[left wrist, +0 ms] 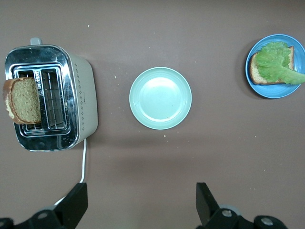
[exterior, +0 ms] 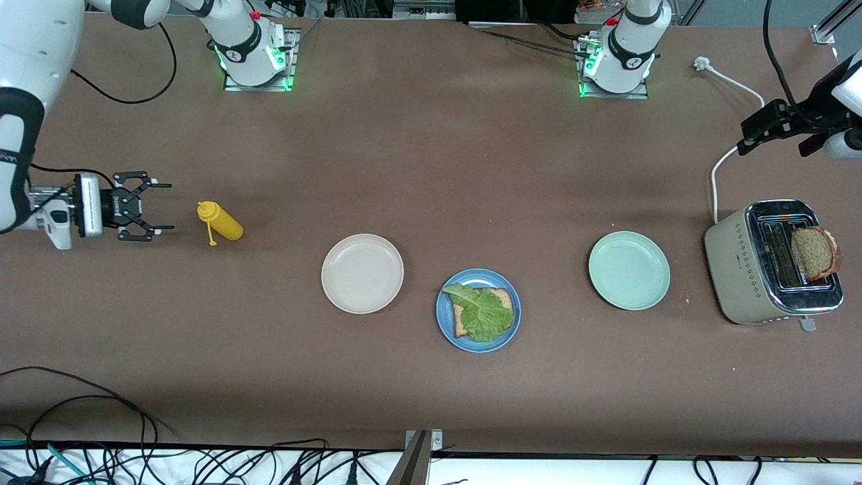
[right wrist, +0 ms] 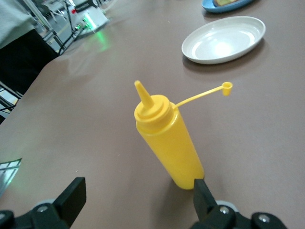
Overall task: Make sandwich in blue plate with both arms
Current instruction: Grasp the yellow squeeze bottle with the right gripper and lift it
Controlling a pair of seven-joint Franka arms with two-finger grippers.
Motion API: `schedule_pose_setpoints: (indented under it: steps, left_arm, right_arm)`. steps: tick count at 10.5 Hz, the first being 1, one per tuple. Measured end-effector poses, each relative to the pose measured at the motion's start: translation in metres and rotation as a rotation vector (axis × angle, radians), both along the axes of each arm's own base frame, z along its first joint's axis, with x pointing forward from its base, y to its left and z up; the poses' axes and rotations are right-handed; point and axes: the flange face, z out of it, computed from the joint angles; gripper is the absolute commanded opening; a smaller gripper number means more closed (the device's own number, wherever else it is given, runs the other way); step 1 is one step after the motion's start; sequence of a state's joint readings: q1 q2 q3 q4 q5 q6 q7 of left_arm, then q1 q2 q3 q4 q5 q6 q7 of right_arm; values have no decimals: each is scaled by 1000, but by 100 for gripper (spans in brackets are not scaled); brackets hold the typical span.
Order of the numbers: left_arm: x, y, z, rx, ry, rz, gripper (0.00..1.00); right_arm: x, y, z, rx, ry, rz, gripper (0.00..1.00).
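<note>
A robotics lab is shown — two white arm bases (exterior: 252,50) (exterior: 619,57) are bolted along the top of the frame onto a brown surface (exterior: 431,155), green status lights are lit, and loose black cables (exterior: 101,431) are tangled at the lower left.

3 plates: blue plate (exterior: 446,323) at 6 o'clock, beige plate (exterior: 362,273) at 9, pale green plate (exterior: 629,270) at 3. 2 bread slices: 1 on blue plate (exterior: 460,322), 1 in toaster (exterior: 815,252). 1 lettuce leaf (exterior: 485,312). 1 toaster (exterior: 739,269). 1 yellow squeeze bottle (exterior: 221,222). 2 grippers: left (exterior: 764,129), right (exterior: 153,206).
</note>
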State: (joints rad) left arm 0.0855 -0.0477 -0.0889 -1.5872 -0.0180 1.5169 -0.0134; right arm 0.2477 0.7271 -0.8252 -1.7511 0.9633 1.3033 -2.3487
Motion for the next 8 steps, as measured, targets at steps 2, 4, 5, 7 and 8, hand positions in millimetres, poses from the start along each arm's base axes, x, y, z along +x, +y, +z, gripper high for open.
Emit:
schedule_pose_setpoints:
  steps: [2, 4, 5, 7, 8]
  left_arm:
    - [0, 0, 0, 0, 0, 0, 100]
    - [0, 0, 0, 0, 0, 0, 100]
    - [0, 0, 0, 0, 0, 0, 100]
    - [0, 0, 0, 0, 0, 0, 100]
    - [0, 0, 0, 0, 0, 0, 100]
  right_arm:
    - [-3, 10, -35, 105, -17, 30, 100]
    - [-5, 21, -58, 191, -40, 49, 100]
    - [-6, 21, -68, 220, -62, 47, 100]
    - [-6, 28, -86, 272, -115, 52, 100]
    - [-4, 34, -93, 291, -129, 62, 100]
